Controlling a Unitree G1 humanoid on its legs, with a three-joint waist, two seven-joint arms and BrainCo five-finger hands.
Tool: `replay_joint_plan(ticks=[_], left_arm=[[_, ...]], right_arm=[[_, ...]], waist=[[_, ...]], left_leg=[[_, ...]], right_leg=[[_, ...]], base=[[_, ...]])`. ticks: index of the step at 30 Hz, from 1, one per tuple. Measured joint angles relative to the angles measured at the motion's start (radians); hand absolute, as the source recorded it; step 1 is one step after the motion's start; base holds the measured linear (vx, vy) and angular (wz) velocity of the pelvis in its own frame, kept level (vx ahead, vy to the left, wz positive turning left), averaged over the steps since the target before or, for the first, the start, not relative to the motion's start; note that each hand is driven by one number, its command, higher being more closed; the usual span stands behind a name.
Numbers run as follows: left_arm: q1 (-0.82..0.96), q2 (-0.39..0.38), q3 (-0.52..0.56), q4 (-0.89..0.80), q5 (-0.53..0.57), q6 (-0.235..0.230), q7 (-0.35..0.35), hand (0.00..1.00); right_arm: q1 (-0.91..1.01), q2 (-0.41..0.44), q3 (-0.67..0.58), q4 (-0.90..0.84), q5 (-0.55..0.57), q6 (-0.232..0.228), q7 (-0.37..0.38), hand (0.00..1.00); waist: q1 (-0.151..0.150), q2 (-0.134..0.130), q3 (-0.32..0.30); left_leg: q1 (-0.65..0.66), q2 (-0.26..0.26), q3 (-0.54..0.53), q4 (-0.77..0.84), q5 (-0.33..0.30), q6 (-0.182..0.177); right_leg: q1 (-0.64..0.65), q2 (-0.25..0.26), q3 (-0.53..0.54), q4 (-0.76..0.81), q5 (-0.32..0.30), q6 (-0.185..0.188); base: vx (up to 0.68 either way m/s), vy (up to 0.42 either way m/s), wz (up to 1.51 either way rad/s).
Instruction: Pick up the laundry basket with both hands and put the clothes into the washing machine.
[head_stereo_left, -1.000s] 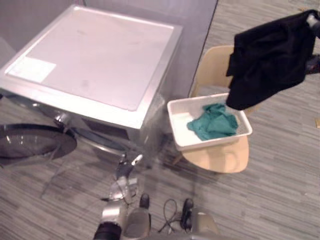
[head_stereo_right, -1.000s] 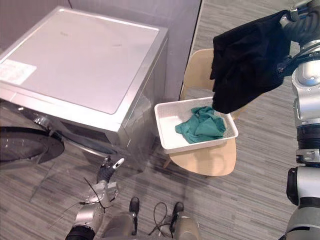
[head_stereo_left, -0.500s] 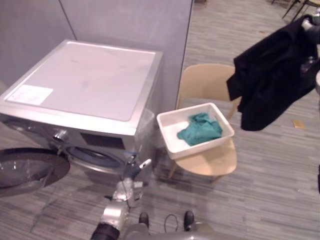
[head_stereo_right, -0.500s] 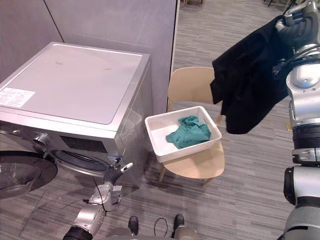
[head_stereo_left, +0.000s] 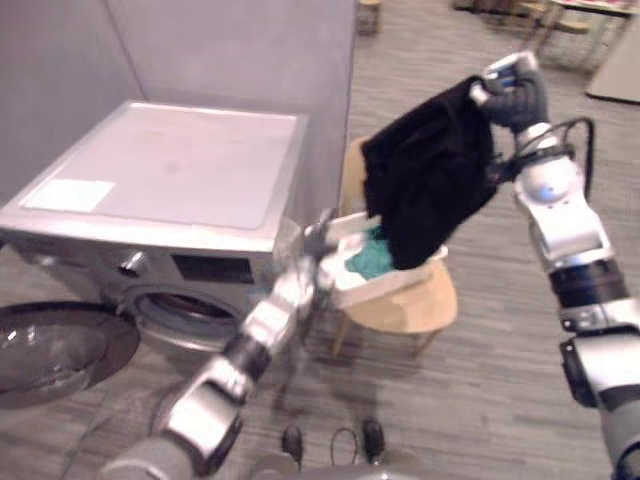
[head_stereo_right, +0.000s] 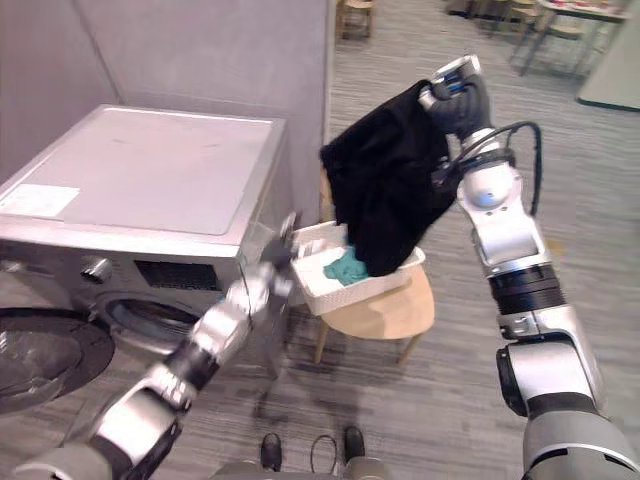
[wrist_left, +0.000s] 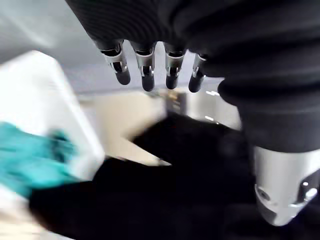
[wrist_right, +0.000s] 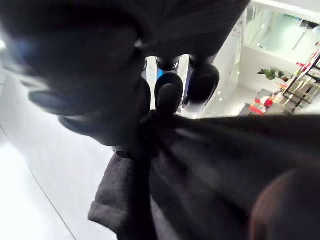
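Note:
A white laundry basket (head_stereo_left: 350, 287) sits on a wooden chair (head_stereo_left: 405, 308) beside the washing machine (head_stereo_left: 170, 175), with a teal cloth (head_stereo_left: 366, 260) in it. My right hand (head_stereo_left: 512, 92) is raised high and shut on a black garment (head_stereo_left: 430, 185), which hangs over the basket and hides its far side. In the right wrist view its curled fingers (wrist_right: 170, 95) pinch the black garment (wrist_right: 225, 175). My left hand (head_stereo_left: 316, 236) reaches to the basket's left rim. Its fingers (wrist_left: 145, 75) are straight, above the basket (wrist_left: 50, 100) and teal cloth (wrist_left: 30, 160).
The washing machine's round door (head_stereo_left: 55, 350) hangs open at the lower left, with the drum opening (head_stereo_left: 195, 310) beside it. A grey partition wall (head_stereo_left: 230, 50) stands behind the machine. Wooden furniture (head_stereo_left: 530, 15) stands far back on the striped floor.
The camera has shifted. My right hand swung the black garment leftward to hang over the basket. My left arm rose from near the floor and reached to the basket's rim.

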Motion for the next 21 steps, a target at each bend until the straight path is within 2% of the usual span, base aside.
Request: replay_joint_plan(ticks=[1,5,9,14,18,21], left_arm=[[-0.053,-0.002,-0.001,-0.001,0.000,-0.023,-0.001,0.00],[-0.073,-0.059,-0.023,0.057,-0.001,-0.024,0.000,0.00],[-0.073,-0.138,-0.114,0.064,-0.011,-0.015,-0.006,0.00],[-0.061,-0.156,-0.165,0.065,-0.016,-0.011,-0.045,0.00],[-0.041,-0.163,-0.173,0.096,-0.020,-0.009,-0.047,0.00],[-0.041,-0.166,-0.191,0.125,0.001,0.010,-0.046,0.00]], right_arm=[[-0.001,-0.006,-0.005,-0.002,-0.001,0.000,-0.001,1.00],[-0.006,-0.026,-0.017,-0.058,-0.010,-0.011,-0.004,1.00],[0.002,-0.045,-0.060,-0.134,-0.011,-0.024,-0.006,1.00],[0.053,-0.045,-0.091,-0.170,-0.034,-0.037,-0.006,1.00],[0.086,-0.045,-0.106,-0.169,-0.046,-0.037,-0.006,1.00],[0.100,-0.044,-0.108,-0.169,-0.049,-0.037,-0.006,1.00]], waist=[[-0.016,-0.019,-0.015],[-0.032,0.012,-0.043],[-0.038,0.016,-0.046],[-0.037,0.016,-0.046],[-0.038,0.017,-0.046],[-0.038,0.017,-0.046]], left_leg=[[0.019,-0.013,0.002,-0.030,0.014,-0.013],[0.043,-0.001,-0.003,-0.035,0.065,0.020],[0.061,0.004,-0.007,-0.030,0.073,0.023],[0.085,0.000,-0.029,-0.030,0.071,0.027],[0.091,-0.004,-0.039,-0.030,0.069,0.030],[0.091,-0.005,-0.042,-0.030,0.069,0.030]], right_leg=[[0.030,-0.003,0.000,-0.018,-0.043,-0.019],[0.057,0.018,0.021,-0.067,-0.042,-0.012],[0.073,0.025,0.021,-0.064,-0.050,-0.011],[0.093,0.021,0.010,-0.037,-0.077,-0.014],[0.099,0.017,-0.004,-0.018,-0.098,-0.013],[0.098,0.017,-0.006,-0.015,-0.100,-0.013]], base=[[0.06,-0.004,-0.48],[0.06,-0.039,-0.45],[0.08,-0.033,-0.06],[0.08,-0.012,0.12],[0.04,-0.010,0.13],[0.01,-0.005,0.03]])
